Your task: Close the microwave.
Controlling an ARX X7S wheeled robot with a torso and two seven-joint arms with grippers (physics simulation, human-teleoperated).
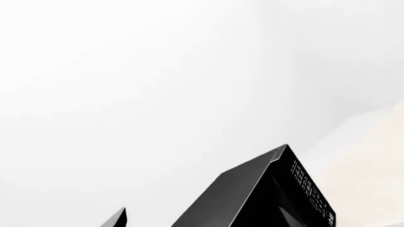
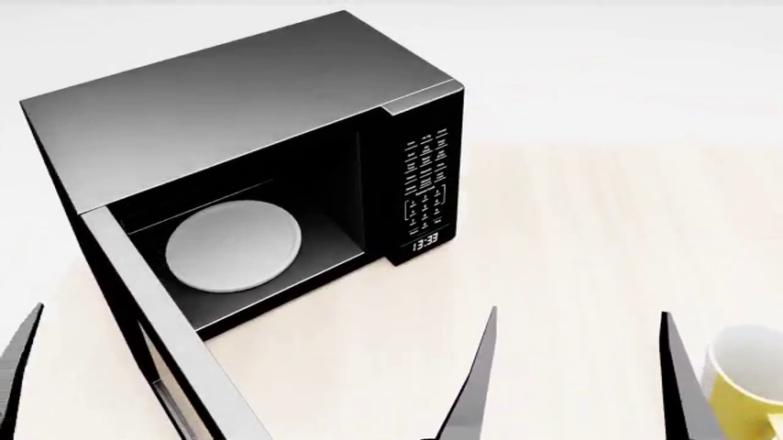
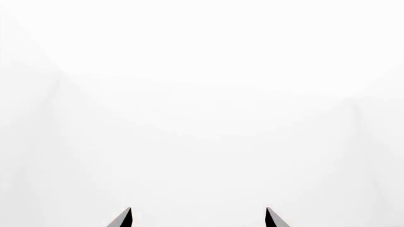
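A yellow mug (image 2: 749, 376) sits just right of the spread, empty right end effector (image 2: 575, 376), the microwave (image 2: 245, 110) gaping leftward, its white turntable plate (image 2: 233, 246) inside; left end effector's state unclear.

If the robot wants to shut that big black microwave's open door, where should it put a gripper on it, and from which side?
Probably no grasp is needed. The large black boxy microwave has its windowed door swung wide open, hinged at the cavity's left edge and pointing toward the robot. The handle isn't clearly visible. The left gripper, jaws apart, could press flat on the door's outer face near its free end, coming from the left and pushing right.
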